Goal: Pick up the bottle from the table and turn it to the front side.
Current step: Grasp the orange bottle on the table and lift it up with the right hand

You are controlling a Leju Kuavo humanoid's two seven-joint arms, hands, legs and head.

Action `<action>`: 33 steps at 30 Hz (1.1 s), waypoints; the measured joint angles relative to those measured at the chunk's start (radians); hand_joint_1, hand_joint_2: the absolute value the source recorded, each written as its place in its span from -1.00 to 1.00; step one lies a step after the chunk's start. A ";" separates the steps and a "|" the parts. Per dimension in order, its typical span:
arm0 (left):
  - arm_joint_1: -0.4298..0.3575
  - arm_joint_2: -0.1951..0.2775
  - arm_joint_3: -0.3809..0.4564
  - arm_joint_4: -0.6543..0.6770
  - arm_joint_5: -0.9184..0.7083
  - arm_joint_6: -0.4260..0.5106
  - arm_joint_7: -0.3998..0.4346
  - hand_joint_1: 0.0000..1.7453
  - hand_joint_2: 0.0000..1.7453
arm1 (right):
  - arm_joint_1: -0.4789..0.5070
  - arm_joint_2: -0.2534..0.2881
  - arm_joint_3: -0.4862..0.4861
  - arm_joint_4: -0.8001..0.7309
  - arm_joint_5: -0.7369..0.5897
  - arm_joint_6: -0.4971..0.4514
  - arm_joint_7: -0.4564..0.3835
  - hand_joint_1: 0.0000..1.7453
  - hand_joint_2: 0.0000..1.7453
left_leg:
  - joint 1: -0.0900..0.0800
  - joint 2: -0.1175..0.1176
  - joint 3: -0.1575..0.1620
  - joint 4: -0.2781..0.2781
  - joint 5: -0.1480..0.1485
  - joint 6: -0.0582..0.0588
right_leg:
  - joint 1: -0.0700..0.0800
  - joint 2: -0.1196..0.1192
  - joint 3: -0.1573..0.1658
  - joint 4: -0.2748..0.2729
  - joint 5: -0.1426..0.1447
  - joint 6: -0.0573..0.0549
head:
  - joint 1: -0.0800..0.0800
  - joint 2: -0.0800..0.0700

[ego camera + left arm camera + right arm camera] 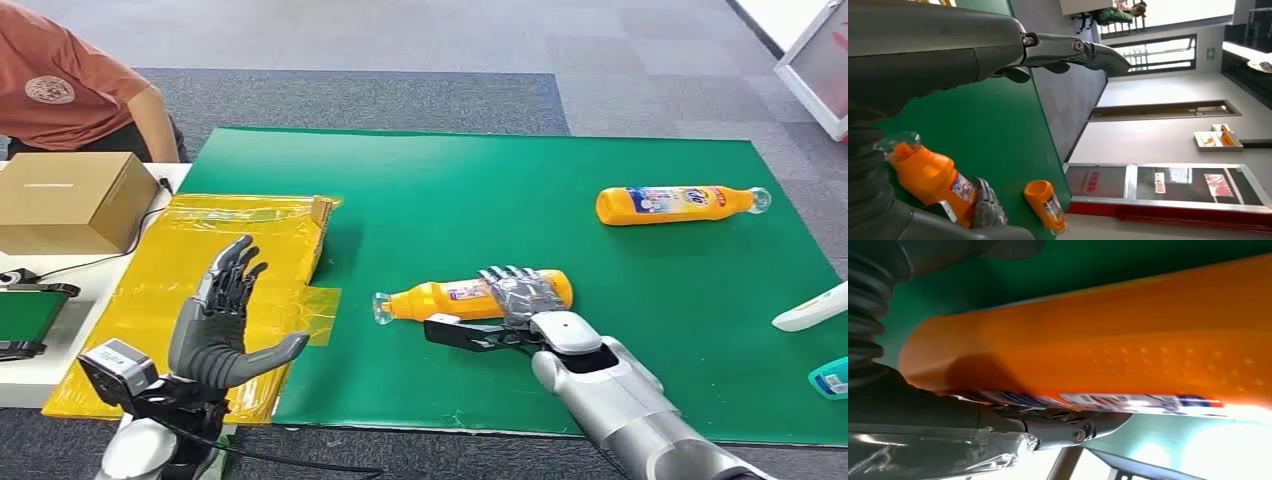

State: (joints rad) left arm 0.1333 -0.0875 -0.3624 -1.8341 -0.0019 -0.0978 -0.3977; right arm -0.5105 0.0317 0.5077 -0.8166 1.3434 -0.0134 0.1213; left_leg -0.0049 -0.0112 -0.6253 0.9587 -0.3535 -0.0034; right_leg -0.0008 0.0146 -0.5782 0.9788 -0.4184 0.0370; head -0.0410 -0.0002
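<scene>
- Centrally, right hand (520, 297) fingers wrap the lying orange bottle (445, 299); its label print is unreadable.
- Lower left, left hand (222, 320) fingers spread wide, empty.

— What's underfoot?
— Grey carpet tiles (640, 60), with a darker grey strip (350, 100) beyond the table's far edge.

— And the walls?
— Pale and plain, seen from the left wrist view, with a long window (1160, 52) letting in bright daylight and a red-framed board (1168, 187) leaning below.
</scene>
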 joint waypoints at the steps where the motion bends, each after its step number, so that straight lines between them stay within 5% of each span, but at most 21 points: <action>1: 0.000 0.000 0.001 -0.001 0.001 -0.001 -0.001 -1.00 1.00 | -0.003 -0.001 0.003 0.002 -0.005 0.003 -0.002 -1.00 1.00 | 0.000 0.000 0.000 0.000 0.000 0.000 | 0.000 0.000 0.000 0.000 0.000 0.000 | 0.000 0.000; 6: 0.000 0.001 0.012 -0.009 0.010 -0.011 -0.007 -1.00 1.00 | -0.021 -0.008 0.031 0.014 -0.036 0.028 -0.012 -0.99 1.00 | 0.000 0.000 0.001 0.000 0.000 0.000 | 0.000 0.000 0.001 0.000 0.000 0.000 | 0.000 0.000; 7: 0.000 0.001 0.012 -0.010 0.011 -0.013 -0.008 -1.00 1.00 | -0.026 -0.010 0.037 0.016 -0.042 0.034 -0.013 -0.62 1.00 | 0.000 0.000 0.001 0.000 0.000 0.000 | 0.000 0.000 0.001 0.000 0.000 0.000 | 0.000 0.000; 10: 0.000 0.001 0.013 -0.014 0.013 -0.021 -0.009 -1.00 1.00 | -0.043 -0.017 0.060 0.029 -0.059 0.057 -0.017 0.86 1.00 | 0.000 0.000 0.001 0.000 0.000 0.000 | 0.000 0.000 0.002 0.000 0.000 0.000 | 0.000 0.000; 11: -0.001 0.001 0.013 -0.015 0.014 -0.023 -0.010 -1.00 1.00 | -0.048 -0.020 0.067 0.033 -0.065 0.062 -0.019 1.00 1.00 | 0.000 0.000 0.001 0.000 0.000 0.000 | 0.000 0.000 0.002 0.000 0.000 0.000 | 0.000 0.000; 21: -0.001 0.002 0.014 -0.018 0.023 -0.037 -0.011 -1.00 1.00 | -0.045 -0.040 0.101 0.033 -0.178 -0.002 -0.058 1.00 1.00 | 0.000 0.000 0.002 0.000 0.000 0.000 | 0.000 0.000 0.002 0.000 0.000 0.000 | 0.000 0.000; 33: 0.016 0.010 0.014 -0.023 0.028 -0.017 -0.029 -1.00 1.00 | 0.208 -0.047 -0.062 -0.339 -0.817 -0.024 -0.382 1.00 1.00 | 0.000 -0.001 0.000 0.000 -0.001 -0.001 | 0.000 -0.001 0.002 0.000 -0.001 0.000 | 0.000 0.000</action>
State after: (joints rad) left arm 0.1491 -0.0779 -0.3489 -1.8576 0.0258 -0.1149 -0.4263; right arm -0.3022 -0.0151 0.4453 -1.1558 0.5266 -0.0377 -0.2605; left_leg -0.0048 -0.0119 -0.6251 0.9587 -0.3546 -0.0040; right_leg -0.0004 0.0141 -0.5766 0.9789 -0.4197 0.0372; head -0.0412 -0.0002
